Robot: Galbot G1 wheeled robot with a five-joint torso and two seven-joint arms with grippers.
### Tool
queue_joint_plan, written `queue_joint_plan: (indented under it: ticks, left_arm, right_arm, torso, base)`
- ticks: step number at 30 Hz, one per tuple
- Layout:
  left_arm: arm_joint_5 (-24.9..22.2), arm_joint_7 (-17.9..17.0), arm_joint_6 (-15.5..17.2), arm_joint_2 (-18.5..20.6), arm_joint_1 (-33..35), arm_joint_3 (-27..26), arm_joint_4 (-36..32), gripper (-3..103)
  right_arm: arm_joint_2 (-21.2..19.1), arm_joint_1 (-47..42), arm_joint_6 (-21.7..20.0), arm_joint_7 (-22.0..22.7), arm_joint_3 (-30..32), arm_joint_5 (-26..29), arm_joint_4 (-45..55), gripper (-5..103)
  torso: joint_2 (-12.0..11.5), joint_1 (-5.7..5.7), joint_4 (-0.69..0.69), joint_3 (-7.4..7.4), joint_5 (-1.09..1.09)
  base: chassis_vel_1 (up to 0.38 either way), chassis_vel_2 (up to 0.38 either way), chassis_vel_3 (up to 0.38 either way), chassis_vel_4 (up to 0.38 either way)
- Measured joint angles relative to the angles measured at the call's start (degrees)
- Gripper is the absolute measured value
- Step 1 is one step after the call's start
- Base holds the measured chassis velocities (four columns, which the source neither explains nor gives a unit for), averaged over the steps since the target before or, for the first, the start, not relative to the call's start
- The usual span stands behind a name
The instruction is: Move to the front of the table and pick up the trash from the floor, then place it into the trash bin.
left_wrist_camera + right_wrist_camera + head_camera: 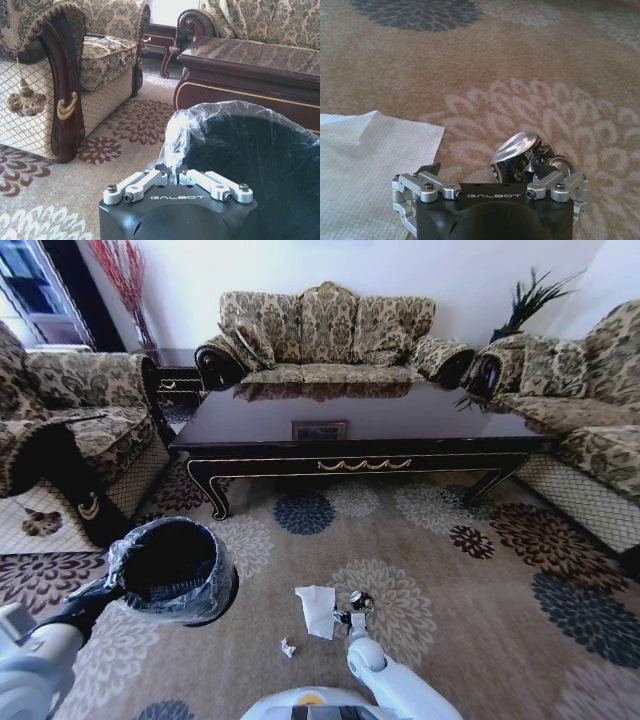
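Right gripper (490,175), jaws spread wide, straddling a crumpled drink can (516,152) beside the napkin (370,160); left gripper (176,175) pinching the trash bin (260,150) liner.

My left gripper (177,176) is clamped on the black bin's clear liner (185,132); my right gripper (487,182) hangs spread over the crumpled can, low.

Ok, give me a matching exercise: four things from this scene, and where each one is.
Things:
1. bin
2. napkin
3. crumpled can
4. table

Places:
A. between the right gripper's open fingers
B. flat on the carpet, beside the right gripper
C. in front of the middle sofa
D. its plastic liner pinched by the left gripper

Pairs: 1-D, 2-B, 3-A, 4-C
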Motion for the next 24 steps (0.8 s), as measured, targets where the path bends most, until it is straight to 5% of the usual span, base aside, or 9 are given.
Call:
queue_joint_plan:
  ticks: [15,24]
  left_arm:
    - [0.2,0.0,0.0,0.0,-0.1,0.3,0.0,5]
    - [0.2,0.0,0.0,0.1,0.0,0.1,0.0,5]
  right_arm:
    - [1.5,1.2,0.9,0.8,1.2,3.8,-1.3,100]
    - [1.5,1.1,0.1,1.9,1.8,4.0,-2.1,72]
  torso:
    - [0.0,0.00,0.00,0.00,0.00]
    - [0.0,-0.01,0.00,0.00,-0.01]
  base:
    - [0.000,0.000,0.000,0.000]
    - [0.000,0.000,0.000,0.000]
